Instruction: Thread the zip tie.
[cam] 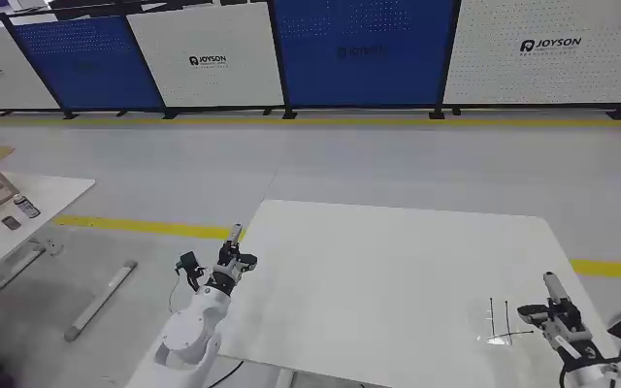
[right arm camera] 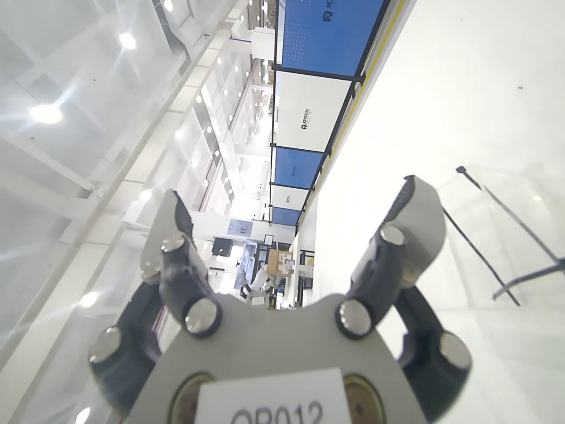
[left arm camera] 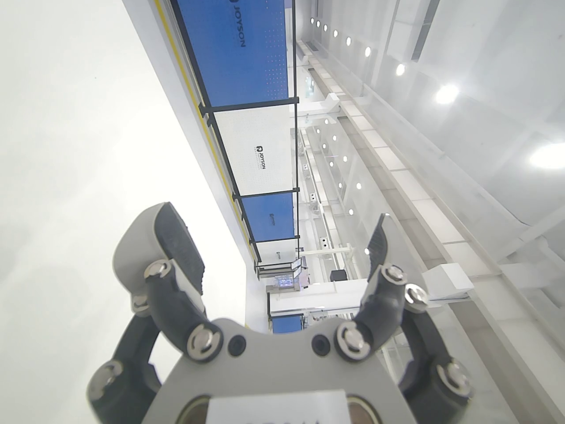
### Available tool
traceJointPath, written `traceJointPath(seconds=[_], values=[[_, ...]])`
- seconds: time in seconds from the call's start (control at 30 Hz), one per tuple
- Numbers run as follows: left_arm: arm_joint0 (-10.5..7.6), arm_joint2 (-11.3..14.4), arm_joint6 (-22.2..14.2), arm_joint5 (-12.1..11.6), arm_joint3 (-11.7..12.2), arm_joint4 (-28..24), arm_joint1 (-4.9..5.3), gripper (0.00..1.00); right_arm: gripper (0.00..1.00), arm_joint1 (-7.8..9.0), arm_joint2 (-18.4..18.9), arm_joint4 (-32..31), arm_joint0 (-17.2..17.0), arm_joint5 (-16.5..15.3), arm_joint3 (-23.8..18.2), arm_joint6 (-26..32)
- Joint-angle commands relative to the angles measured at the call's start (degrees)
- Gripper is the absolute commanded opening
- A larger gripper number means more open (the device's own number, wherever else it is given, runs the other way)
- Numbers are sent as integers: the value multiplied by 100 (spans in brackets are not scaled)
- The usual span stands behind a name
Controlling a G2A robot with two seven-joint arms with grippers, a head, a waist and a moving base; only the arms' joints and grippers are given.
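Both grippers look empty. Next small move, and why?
Probably shift the right gripper sideways over the zip ties and lower it. It is open and holds nothing, and the ties lie flat on the table right beside it. The left gripper, also open, sits at the opposite table edge.

My left gripper (left arm camera: 278,231) hovers at the desk's (cam: 388,272) left edge, jaws spread wide (pointing toward the far side); my right gripper (right arm camera: 293,191) sits by the near right corner, equally agape.
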Motion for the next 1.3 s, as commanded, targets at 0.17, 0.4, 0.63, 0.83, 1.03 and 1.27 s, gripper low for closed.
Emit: traceJointPath(seconds=[0.17,0.4,0.63,0.83,1.03,1.27], values=[[0,0,0,0,0,0,0,100,100,0,0,0,0,0,0,1],[0,0,0,0,0,0,0,100,100,128,836,751,-12,-126,236,1886],[0,0,0,0,0,0,0,100,100,239,1428,1111,98,48,892,3044],[0,0,0,0,0,0,0,100,100,268,1291,862,226,130,1267,3130],[0,0,0,0,0,0,0,100,100,274,1175,774,276,168,1294,3233],[0,0,0,0,0,0,0,100,100,274,1175,774,276,168,1294,3233]])
